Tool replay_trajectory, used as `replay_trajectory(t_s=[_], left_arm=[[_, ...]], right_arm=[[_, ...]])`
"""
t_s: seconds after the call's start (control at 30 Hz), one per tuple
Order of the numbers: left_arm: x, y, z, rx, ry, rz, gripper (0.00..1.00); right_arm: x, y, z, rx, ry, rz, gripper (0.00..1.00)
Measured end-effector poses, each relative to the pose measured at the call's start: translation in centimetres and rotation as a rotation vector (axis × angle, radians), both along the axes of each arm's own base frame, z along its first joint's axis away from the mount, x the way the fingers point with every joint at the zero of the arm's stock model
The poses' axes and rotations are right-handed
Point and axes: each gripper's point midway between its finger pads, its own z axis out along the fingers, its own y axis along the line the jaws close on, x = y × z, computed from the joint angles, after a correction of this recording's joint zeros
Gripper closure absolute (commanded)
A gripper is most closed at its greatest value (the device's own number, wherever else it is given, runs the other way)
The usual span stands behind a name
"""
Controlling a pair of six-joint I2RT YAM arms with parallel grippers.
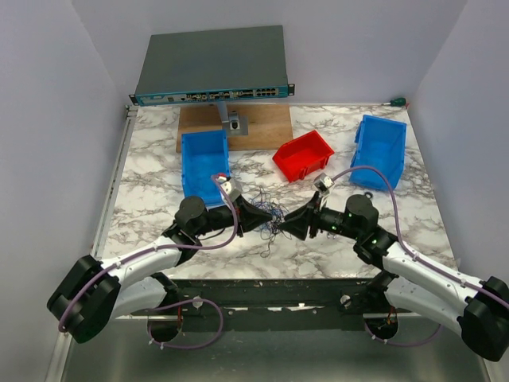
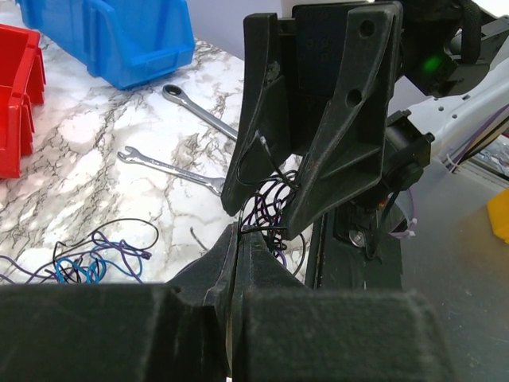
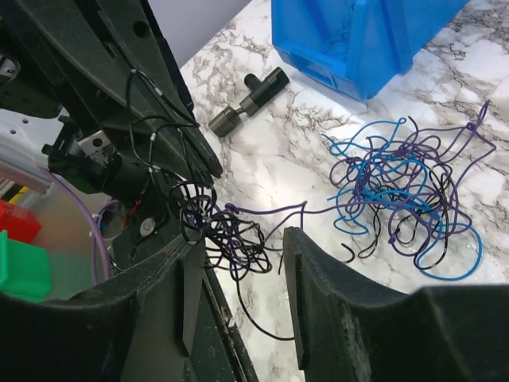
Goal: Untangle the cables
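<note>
The cables are thin blue, purple and black wires. A small dark clump (image 3: 227, 232) hangs between the two grippers, and it also shows in the left wrist view (image 2: 274, 199). A larger blue and purple tangle (image 3: 406, 191) lies on the marble, joined to the clump by one purple strand. My left gripper (image 2: 238, 232) is shut on a black strand of the clump. My right gripper (image 3: 242, 267) is open, its fingers either side of the clump's lower part. In the top view the left gripper (image 1: 265, 216) and right gripper (image 1: 286, 224) meet tip to tip at the table's middle.
Two silver wrenches (image 2: 171, 169) and a black cylinder tool (image 3: 250, 99) lie near the cables. A blue bin (image 1: 204, 163), a red bin (image 1: 304, 155) and another blue bin (image 1: 380, 151) stand behind. A wooden board (image 1: 235, 126) and a network switch (image 1: 211, 68) are at the back.
</note>
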Motion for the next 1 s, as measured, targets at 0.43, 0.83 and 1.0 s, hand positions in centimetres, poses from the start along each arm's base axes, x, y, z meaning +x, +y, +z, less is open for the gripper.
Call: replay_trajectory(t_s=[0.43, 0.83, 1.0], left_arm=[[2.0, 0.8, -2.0, 0.065, 0.079, 0.135, 1.0], [10.0, 13.4, -3.5, 0.117, 0.202, 0.979, 1.0], [10.2, 15.4, -4.4, 0.145, 0.22, 1.083, 1.0]], right_arm=[[3.6, -2.6, -0.4, -0.015, 0.047, -0.295, 0.99], [6.9, -20.6, -2.0, -0.057, 0.182, -1.372, 0.99], [5.7, -24.3, -0.1, 0.013, 0.155, -1.543, 0.93]])
